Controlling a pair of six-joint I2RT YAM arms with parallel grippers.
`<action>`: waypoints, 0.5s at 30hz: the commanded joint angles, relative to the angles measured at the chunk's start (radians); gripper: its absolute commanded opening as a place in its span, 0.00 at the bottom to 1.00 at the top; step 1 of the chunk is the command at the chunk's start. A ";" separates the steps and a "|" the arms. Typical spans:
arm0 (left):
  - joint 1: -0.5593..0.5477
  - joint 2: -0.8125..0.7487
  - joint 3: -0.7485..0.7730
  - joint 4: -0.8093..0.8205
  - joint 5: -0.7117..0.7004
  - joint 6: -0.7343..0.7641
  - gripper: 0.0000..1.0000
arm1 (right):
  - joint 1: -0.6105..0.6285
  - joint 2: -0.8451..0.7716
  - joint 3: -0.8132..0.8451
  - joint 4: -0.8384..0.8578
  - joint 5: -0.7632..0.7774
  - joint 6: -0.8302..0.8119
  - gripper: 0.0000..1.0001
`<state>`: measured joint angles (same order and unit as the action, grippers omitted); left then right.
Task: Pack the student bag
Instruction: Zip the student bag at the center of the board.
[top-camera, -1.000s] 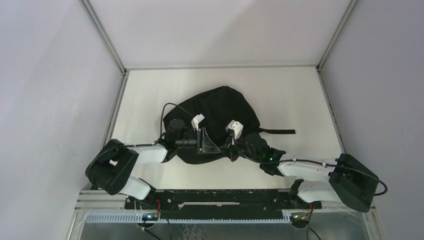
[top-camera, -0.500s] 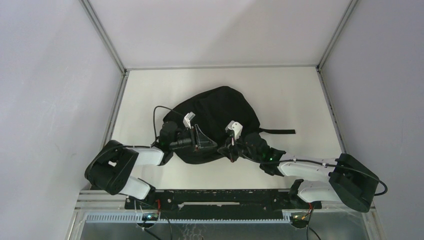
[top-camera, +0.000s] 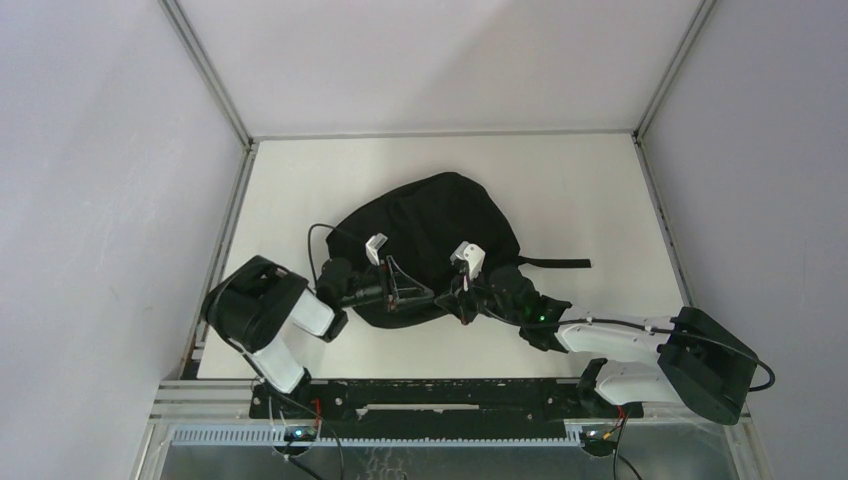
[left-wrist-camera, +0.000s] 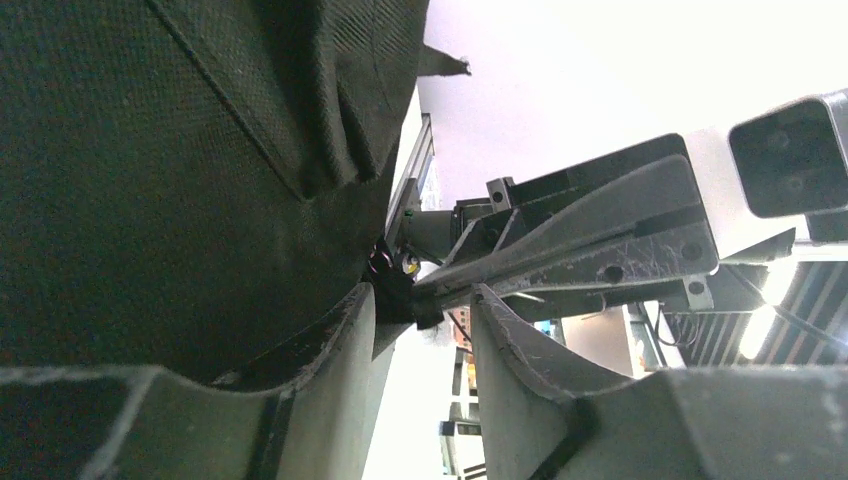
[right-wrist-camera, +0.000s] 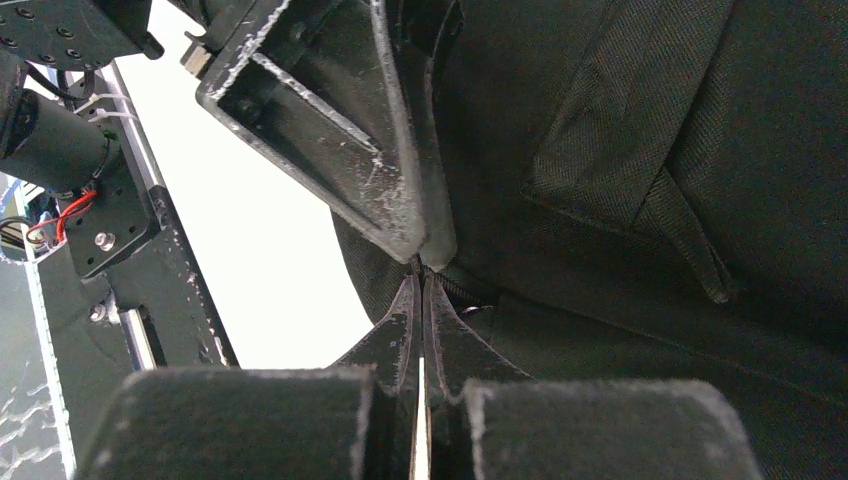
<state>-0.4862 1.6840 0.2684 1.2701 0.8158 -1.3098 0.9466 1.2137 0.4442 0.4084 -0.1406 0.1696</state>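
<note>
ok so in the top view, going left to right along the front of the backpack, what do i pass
left arm's black elbow joint → left claw → right claw → backpack strap → right arm's black elbow joint

White table (top-camera: 600, 200) w/ grey walls (top-camera: 100, 200) round it, black rail (top-camera: 440, 396) at near edge.

The student bag (top-camera: 445, 215), black, rounded, soft fabric, lay flat mid-table (top-camera: 600, 190), one strap (top-camera: 556, 263) trailing right.
</note>
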 joint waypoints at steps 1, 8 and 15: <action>0.003 -0.038 -0.043 0.142 0.007 0.007 0.46 | 0.000 -0.017 0.004 0.046 -0.023 0.011 0.00; 0.001 -0.046 -0.036 0.132 0.024 0.026 0.47 | -0.005 -0.023 0.004 0.033 -0.023 0.014 0.00; -0.022 -0.003 0.002 0.132 0.034 0.011 0.46 | -0.006 -0.026 0.004 0.031 -0.019 0.015 0.00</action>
<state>-0.4915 1.6634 0.2390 1.3319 0.8242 -1.3098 0.9440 1.2137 0.4442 0.4038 -0.1413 0.1715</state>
